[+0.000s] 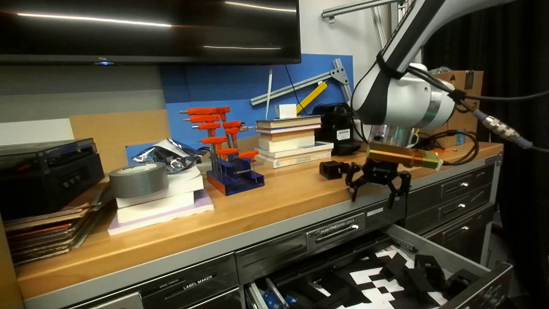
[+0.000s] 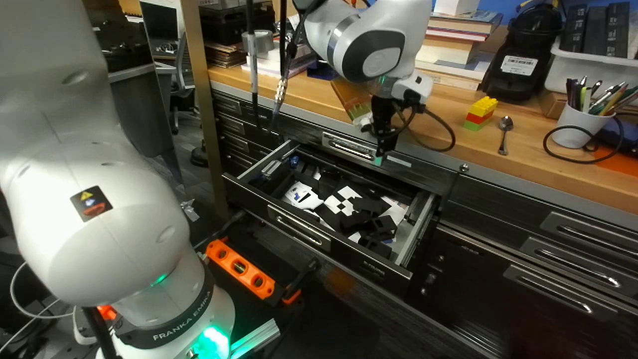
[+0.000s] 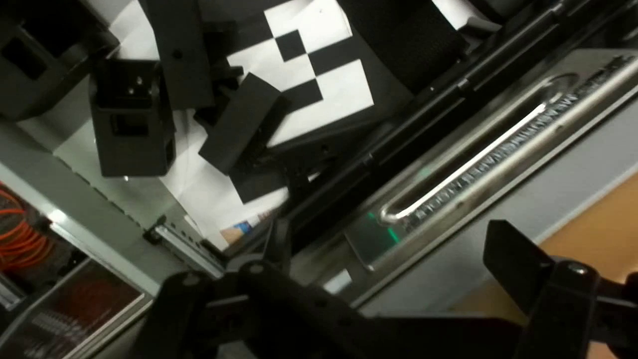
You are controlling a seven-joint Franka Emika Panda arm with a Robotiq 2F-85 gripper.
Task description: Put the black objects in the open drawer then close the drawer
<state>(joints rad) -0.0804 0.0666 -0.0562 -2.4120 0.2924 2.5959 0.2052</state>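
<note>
At the front edge of the table point(image 1: 291, 184), the gripper point(image 1: 372, 202) hangs with its jaws spread wide and nothing between them. Below that edge, the drawer point(image 2: 344, 252) is pulled out; several black pieces point(image 3: 134, 154) lie inside on a black-and-white patterned sheet point(image 3: 344, 92). One more black block point(image 1: 330, 170) appears to sit on the table, back from the front edge and just beside the gripper.

Loading seems the step in hand, nearly done, with closing not yet begun. The next move likely calls for straddling that block, lifting it clear of the edge and laying it low among the others.

The screen point(image 1: 150, 32) above the table's back edge reads TCL. A nameplate point(image 1: 335, 230) under the front edge seems to end in TOOLS; a panel point(image 1: 191, 282) says LABEL MAKER. The arm's base point(image 2: 174, 320) reads FRANKA EMIKA. Lettering on the drawer's front is too blurred to read.
</note>
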